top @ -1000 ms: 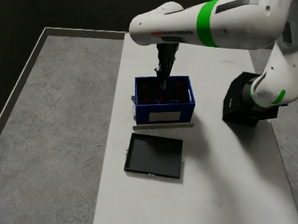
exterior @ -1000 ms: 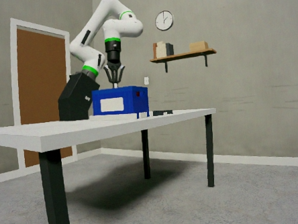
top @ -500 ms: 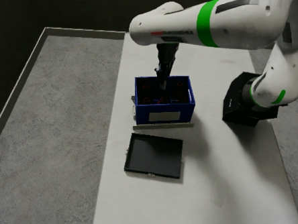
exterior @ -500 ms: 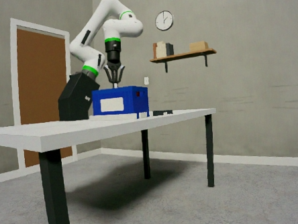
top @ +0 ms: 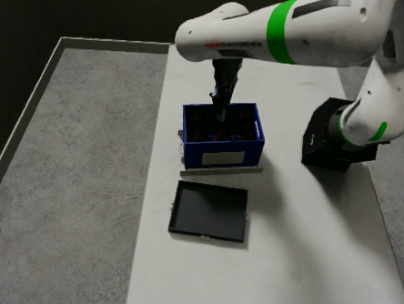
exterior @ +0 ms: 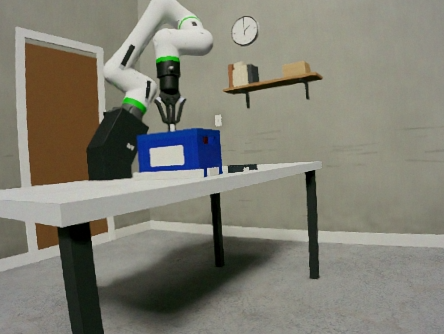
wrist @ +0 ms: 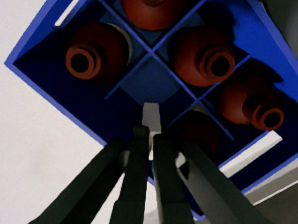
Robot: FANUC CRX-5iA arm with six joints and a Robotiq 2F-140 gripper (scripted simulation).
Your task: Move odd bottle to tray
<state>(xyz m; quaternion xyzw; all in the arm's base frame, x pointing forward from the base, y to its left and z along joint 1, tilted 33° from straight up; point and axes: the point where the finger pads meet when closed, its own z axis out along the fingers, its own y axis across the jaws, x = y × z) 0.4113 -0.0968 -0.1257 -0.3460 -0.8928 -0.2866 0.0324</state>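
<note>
Hold black two-finger gripper [top: 221, 116] [exterior: 172, 127] [wrist: 150, 114] clenched on nothing at mouth of blue plastic crate [top: 193, 156] [exterior: 210, 157] [wrist: 50, 85], presumably for slim clearance among five reddish-brown bottles [top: 198, 136] [wrist: 187, 62], odd-necked one indistinguishable inside, with black rectangular tray [top: 207, 214] [exterior: 240, 168] ready at six o'clock in top view.

Bottles [top: 198, 136] [wrist: 205, 60]: I count five, one at 10 o'clock in my wrist view
Crates [top: 223, 155] [exterior: 205, 150] [wrist: 60, 107]: one before me
Trays [top: 209, 211] [exterior: 242, 168]: one
Benches [top: 318, 259] [exterior: 175, 196] [wrist: 40, 150]: one
Bench legs [exterior: 313, 225]: three that I can see
Arms [top: 318, 41] [exterior: 132, 55]: one, mine
Doors [exterior: 62, 145]: one
Wall clocks [exterior: 244, 30]: one
Wall shelves [exterior: 280, 84]: one
</note>
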